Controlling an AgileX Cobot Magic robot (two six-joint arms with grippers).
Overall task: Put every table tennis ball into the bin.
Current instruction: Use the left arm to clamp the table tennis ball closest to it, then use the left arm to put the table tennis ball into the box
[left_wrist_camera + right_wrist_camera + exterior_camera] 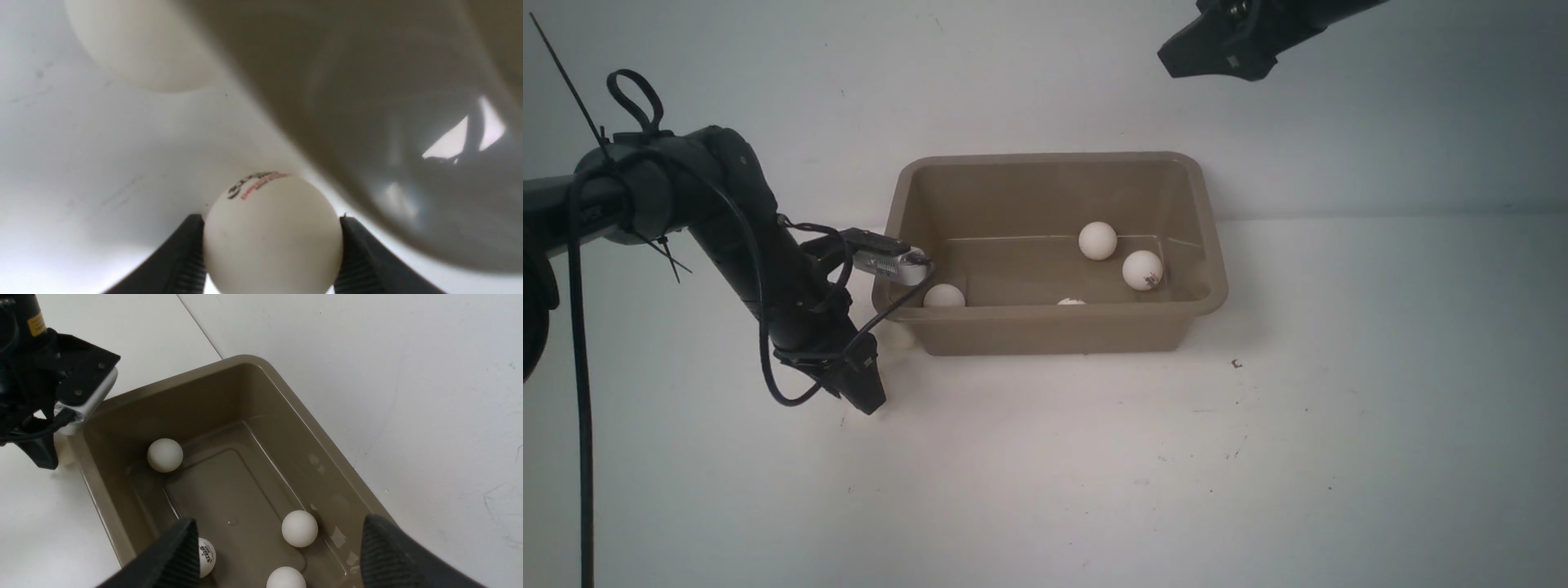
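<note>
A table tennis ball (273, 228) was clamped in the left gripper (866, 396) beside the bin (1215, 273); a lift over its rim was judged due next. The right gripper (280, 539) was held spread, empty

Blurred ball (143, 45), partly cropped

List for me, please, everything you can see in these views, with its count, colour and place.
bin: one, grey-brown, on the table, against its far edge.
balls in the bin: four, off-white, on its floor.
gripped ball: one, off-white with a printed mark, outside the bin beside its wall.
loose ball: one, off-white, blurred, on the table outside the bin.
table: one, white, under everything.
left gripper: one, black, shut on the gripped ball.
right gripper: one, black, open and empty, raised over the bin.
</note>
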